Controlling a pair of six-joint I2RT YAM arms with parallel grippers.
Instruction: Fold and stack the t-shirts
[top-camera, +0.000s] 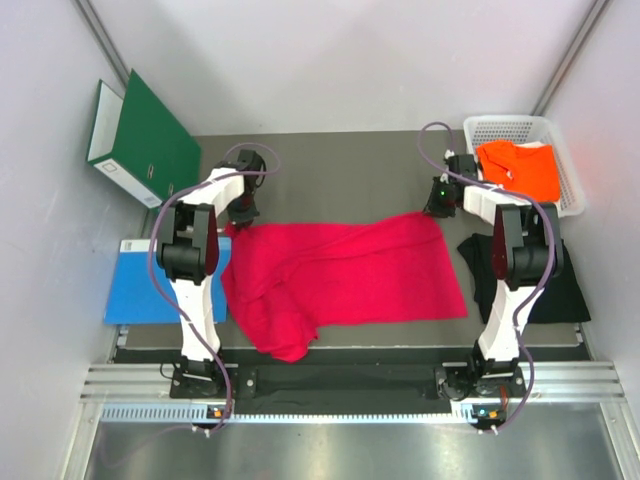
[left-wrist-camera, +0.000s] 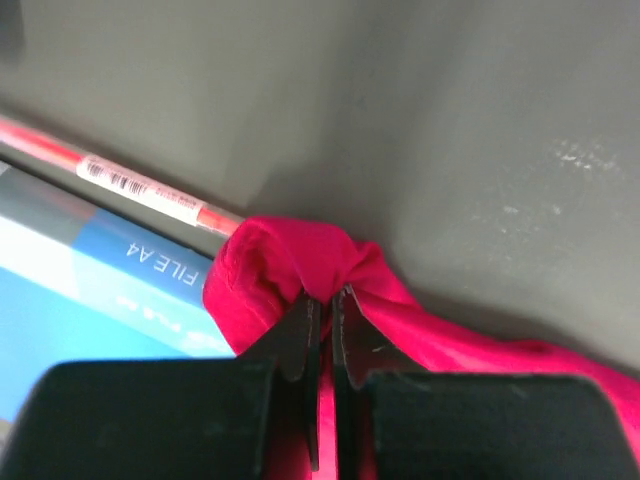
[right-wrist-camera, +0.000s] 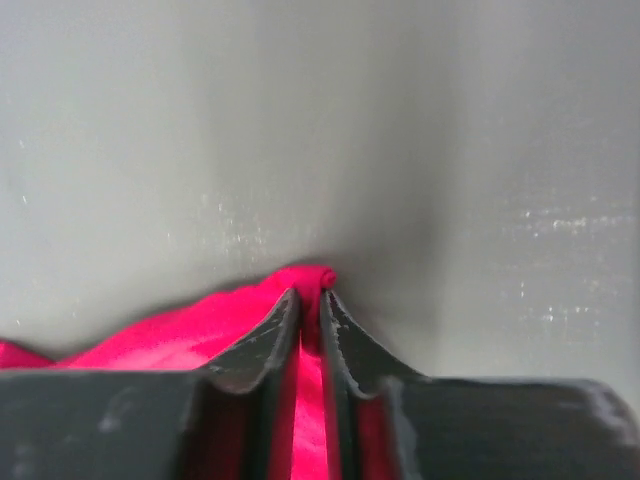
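Observation:
The crimson red t-shirt (top-camera: 345, 270) lies spread across the middle of the table, bunched at its near left. My left gripper (top-camera: 243, 213) is at its far left corner, shut on a pinch of red cloth (left-wrist-camera: 290, 265). My right gripper (top-camera: 438, 205) is at the far right corner, shut on the red cloth edge (right-wrist-camera: 310, 280). The black t-shirt (top-camera: 570, 290) lies on the table at the right, partly under the right arm. The orange t-shirt (top-camera: 520, 165) sits in the white basket (top-camera: 480, 128).
A green binder (top-camera: 150, 135) leans against the left wall. A blue file folder (top-camera: 135, 285) lies flat beside the left arm, with a red pen (left-wrist-camera: 130, 185) along its edge. The basket stands at the back right corner.

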